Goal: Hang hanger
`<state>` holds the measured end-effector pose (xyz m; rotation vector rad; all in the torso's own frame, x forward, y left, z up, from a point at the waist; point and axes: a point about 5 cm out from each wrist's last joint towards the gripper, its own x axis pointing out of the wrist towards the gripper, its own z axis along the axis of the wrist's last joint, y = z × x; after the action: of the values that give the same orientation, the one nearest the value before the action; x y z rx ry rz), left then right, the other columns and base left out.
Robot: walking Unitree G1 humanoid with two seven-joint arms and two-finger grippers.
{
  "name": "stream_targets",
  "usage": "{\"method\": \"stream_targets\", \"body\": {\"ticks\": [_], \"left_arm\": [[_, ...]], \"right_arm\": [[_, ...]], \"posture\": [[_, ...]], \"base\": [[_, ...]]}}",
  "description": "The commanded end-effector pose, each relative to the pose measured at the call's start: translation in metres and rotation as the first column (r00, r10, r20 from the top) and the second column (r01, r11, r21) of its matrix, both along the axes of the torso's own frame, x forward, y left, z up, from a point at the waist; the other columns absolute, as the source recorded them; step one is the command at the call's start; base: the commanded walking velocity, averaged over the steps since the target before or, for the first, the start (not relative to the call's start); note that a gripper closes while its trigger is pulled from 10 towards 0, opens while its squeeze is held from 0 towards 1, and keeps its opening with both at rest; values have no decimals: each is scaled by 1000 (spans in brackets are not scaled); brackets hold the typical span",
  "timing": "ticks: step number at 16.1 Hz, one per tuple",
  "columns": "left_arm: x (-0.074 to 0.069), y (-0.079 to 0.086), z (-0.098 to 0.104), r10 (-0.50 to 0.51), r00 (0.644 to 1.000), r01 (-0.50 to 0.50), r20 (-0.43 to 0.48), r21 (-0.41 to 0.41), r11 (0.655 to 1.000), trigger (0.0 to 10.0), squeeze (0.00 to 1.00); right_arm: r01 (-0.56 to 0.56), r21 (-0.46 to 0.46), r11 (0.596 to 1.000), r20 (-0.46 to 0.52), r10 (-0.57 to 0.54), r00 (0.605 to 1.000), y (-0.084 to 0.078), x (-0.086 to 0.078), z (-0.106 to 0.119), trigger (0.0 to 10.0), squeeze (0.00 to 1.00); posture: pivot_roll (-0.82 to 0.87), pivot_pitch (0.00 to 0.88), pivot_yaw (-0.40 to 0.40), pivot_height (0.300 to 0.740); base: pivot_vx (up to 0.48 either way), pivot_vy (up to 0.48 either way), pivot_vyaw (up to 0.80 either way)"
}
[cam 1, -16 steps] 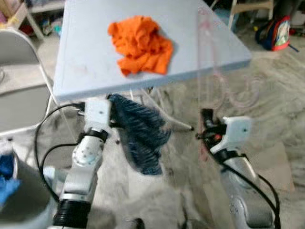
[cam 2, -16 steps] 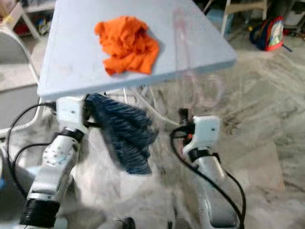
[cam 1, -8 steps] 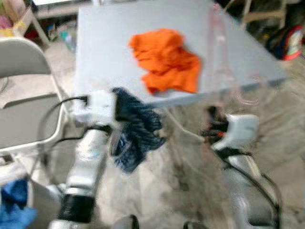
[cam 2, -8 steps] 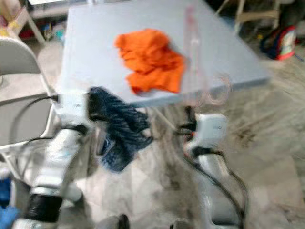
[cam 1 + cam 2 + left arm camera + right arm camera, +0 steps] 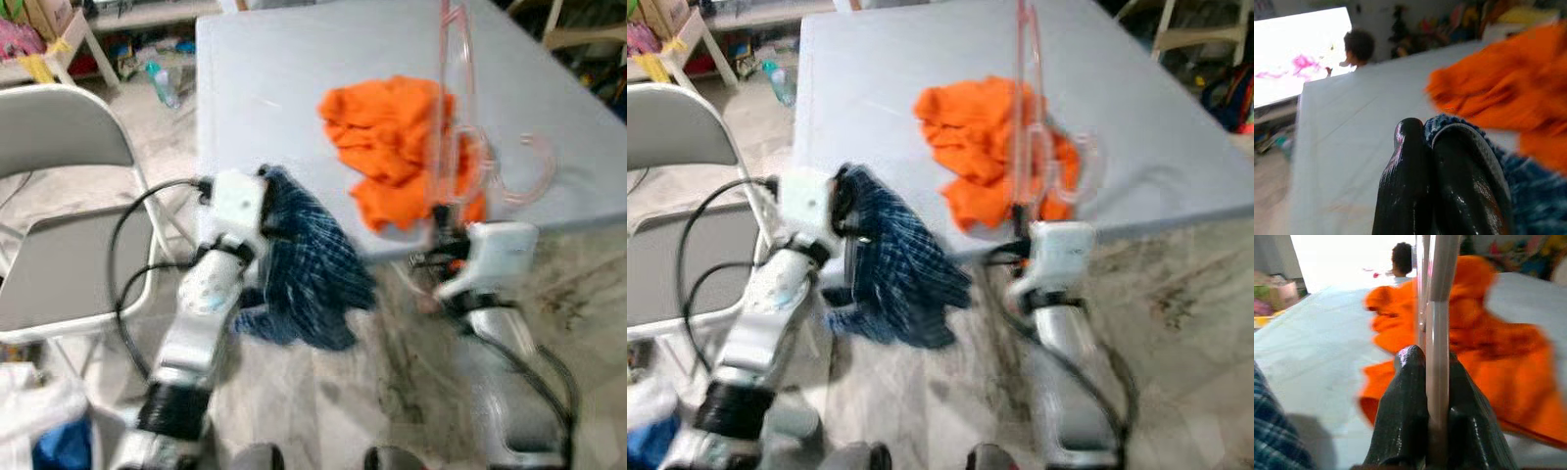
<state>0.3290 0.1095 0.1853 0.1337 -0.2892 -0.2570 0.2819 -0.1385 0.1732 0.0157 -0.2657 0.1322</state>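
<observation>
A clear pink plastic hanger [image 5: 453, 117] stands upright in my right gripper [image 5: 435, 257], which is shut on its bar at the table's near edge; its hook [image 5: 529, 174] curls to the right. The right wrist view shows the fingers [image 5: 1410, 421] clamped on the hanger's bar [image 5: 1437, 357]. My left gripper [image 5: 266, 191] is shut on a dark blue plaid cloth [image 5: 313, 269] that hangs below the table's near left corner. An orange cloth [image 5: 392, 142] lies crumpled on the grey table [image 5: 265, 88], right behind the hanger.
A grey folding chair [image 5: 59, 225] stands on my left. White and blue laundry [image 5: 44, 426] lies at the lower left. Boxes and clutter [image 5: 39, 44] sit on the floor behind the table. A person's head [image 5: 1400, 257] shows beyond the table's far edge.
The camera has swung, so the table and orange cloth sit further right and nearer. Both grippers keep their hold; the hanger now stands in front of the orange cloth.
</observation>
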Motion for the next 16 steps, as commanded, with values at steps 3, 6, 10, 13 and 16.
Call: {"method": "stream_targets", "body": {"ticks": [3, 6, 10, 13, 16], "left_arm": [[-3, -4, -4, -15, 1000, 15, -10, -20, 1000, 10000, 0], [-2, -2, -3, -14, 1000, 14, -5, -14, 1000, 10000, 0], [-1, 2, -3, 3, 1000, -3, -9, -17, 1000, 10000, 0], [-3, 2, -5, 6, 1000, -7, -10, -17, 1000, 10000, 0], [-4, 6, -5, 17, 1000, -18, -10, -14, 1000, 10000, 0]], "right_arm": [[39, -15, 999, 5, -39, 999, -8, -2, -1, 10000, 0], [41, -19, 999, 5, -41, 999, -7, -1, -1, 10000, 0], [48, -18, 999, 4, -48, 999, -8, -1, -2, 10000, 0], [46, -18, 999, 4, -46, 999, -7, -2, -2, 10000, 0], [45, -23, 999, 7, -45, 999, -9, -2, -1, 10000, 0]], "posture": [[26, 209, 48, 740], [29, 208, 49, 740], [33, 213, 51, 740], [36, 216, 48, 740], [44, 219, 46, 740]], "base": [[0, -99, 0], [0, -287, 0], [0, -308, 0], [0, -326, 0], [0, -335, 0]]}}
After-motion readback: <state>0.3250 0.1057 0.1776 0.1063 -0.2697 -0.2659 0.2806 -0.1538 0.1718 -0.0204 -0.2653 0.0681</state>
